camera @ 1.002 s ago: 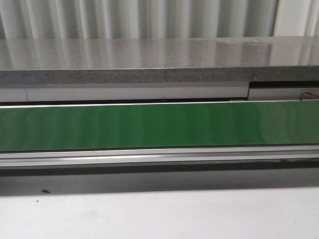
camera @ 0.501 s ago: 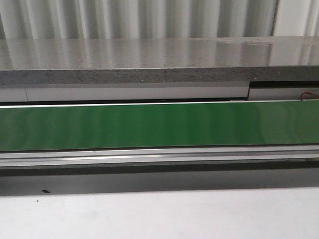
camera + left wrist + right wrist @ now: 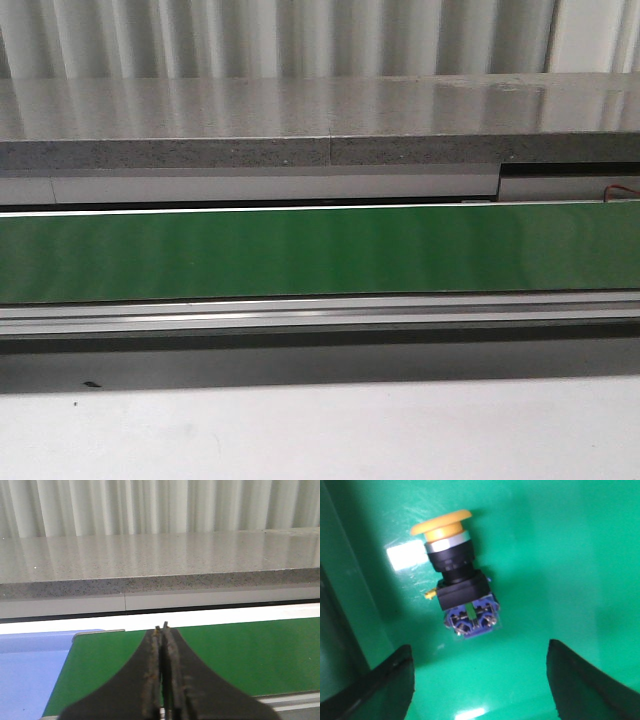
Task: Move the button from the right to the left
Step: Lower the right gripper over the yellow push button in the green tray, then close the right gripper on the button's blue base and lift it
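1 button [image 3: 456, 582], no legible writing

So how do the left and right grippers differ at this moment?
The left gripper is shut, its fingers pressed together; the right gripper is open, fingers spread wide. The left has nothing beneath it but bare green belt; the right has the button lying on its side ahead. Both have dark fingers over green.

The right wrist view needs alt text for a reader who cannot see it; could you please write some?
A push-button with a yellow-orange head, dark collar and blue-grey block body lies on its side on a green surface. The right gripper hangs over it, open, its two dark fingertips spread apart on either side and not touching it.
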Tool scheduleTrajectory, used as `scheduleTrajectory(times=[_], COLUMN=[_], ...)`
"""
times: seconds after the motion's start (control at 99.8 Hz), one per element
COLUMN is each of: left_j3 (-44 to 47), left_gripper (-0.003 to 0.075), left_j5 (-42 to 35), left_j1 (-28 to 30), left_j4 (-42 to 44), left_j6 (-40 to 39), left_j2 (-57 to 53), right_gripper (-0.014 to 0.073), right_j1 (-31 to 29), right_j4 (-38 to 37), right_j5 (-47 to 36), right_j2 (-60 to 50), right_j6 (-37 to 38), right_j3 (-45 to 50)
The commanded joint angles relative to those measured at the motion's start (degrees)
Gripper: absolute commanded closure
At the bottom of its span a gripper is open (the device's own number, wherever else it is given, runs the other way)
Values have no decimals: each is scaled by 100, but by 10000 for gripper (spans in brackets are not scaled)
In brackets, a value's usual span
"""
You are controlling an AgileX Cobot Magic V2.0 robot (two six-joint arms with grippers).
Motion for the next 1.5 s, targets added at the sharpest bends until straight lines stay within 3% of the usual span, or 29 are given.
scheduleTrajectory(times=[0.0, 0.26, 0.481, 0.601, 0.851, 1.142, 1.492], left_j3=[218, 218, 218, 218, 218, 218, 218], left_gripper=[741, 741, 741, 741, 741, 741, 741], left_j5=[-483, -483, -483, -483, -483, -483, -483], left_j1=[-39, -39, -39, -39, -39, -39, -39], left_j4=[4, 4, 4, 4, 4, 4, 4], left_j6=[-39, -39, -39, -39, -39, -39, -39], left_j2=[-108, -108, -108, -108, -108, -108, -108], right_gripper=[43, 104, 369, 450, 453, 453, 453], right_j1=[-44, -37, -32, -32, -19, 1, 767], right_j4=[-102, -102, -102, -102, 30, 507, 1221], right_j5=[18, -80, -147, -390, 344, 523, 630], right_j2=[16, 633, 715, 715, 582, -504, -998], right_j6=[-241, -293, -293, -293, -288, -221, -221], right_j3=[-268, -394, -491, -498, -681, -668, -374])
